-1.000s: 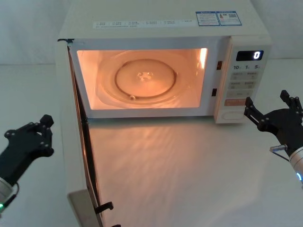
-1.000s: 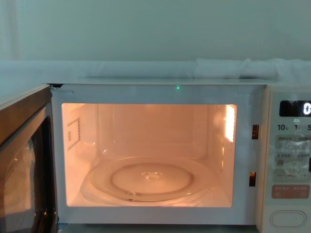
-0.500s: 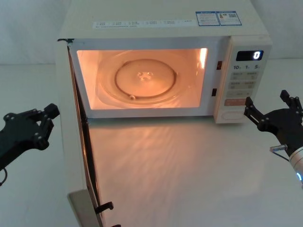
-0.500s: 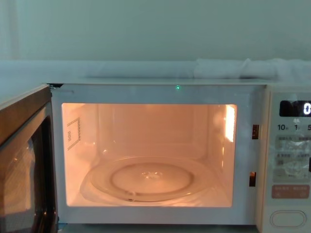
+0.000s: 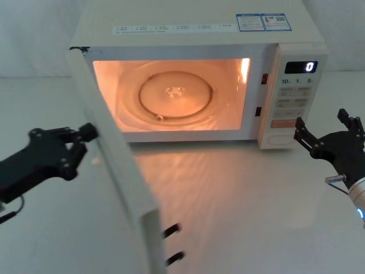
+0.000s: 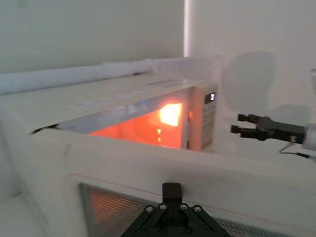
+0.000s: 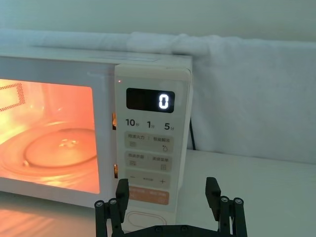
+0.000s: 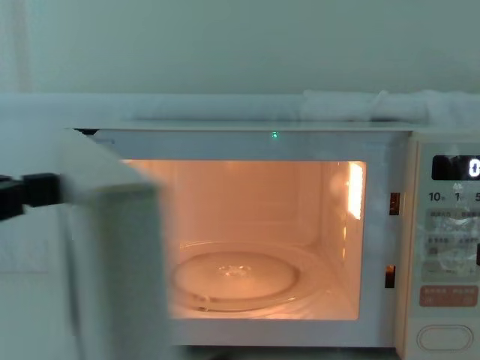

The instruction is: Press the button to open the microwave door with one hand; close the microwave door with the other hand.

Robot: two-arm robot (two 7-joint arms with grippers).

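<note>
Head view shows the big cream microwave (image 5: pixel 199 34) sitting on the white table (image 5: pixel 239 194), with its inside glowing orange and the glass plate (image 5: pixel 175 94) lying flat in there. That light probably means the box is not shut yet.

Next in size is the microwave door (image 5: pixel 117 165). It hangs from its hinge on the robot's left and stands about half open, slanting out toward the robot. Two dark latch hooks (image 5: pixel 173 244) stick out of its free edge, well apart from the slots they must go into.

On the outer face of the door is the left gripper (image 5: pixel 77 149). Its black fingers (image 5: pixel 86 131) are closed together and hold nothing, and their tips touch the panel or sit just beside it. In the left wrist view the gripper (image 6: pixel 171 197) is right up against the door, just above its window. It looks placed there to shove the door shut, which is the job left to do.

The right gripper (image 5: pixel 325 132) hangs by the control panel (image 5: pixel 295 97), fingers wide apart and empty. In the right wrist view the button (image 7: pixel 148 218) lies low on the panel between those fingers (image 7: pixel 121 195), a little way beyond them and not touched. Its pressing seems done, so this arm just waits.
</note>
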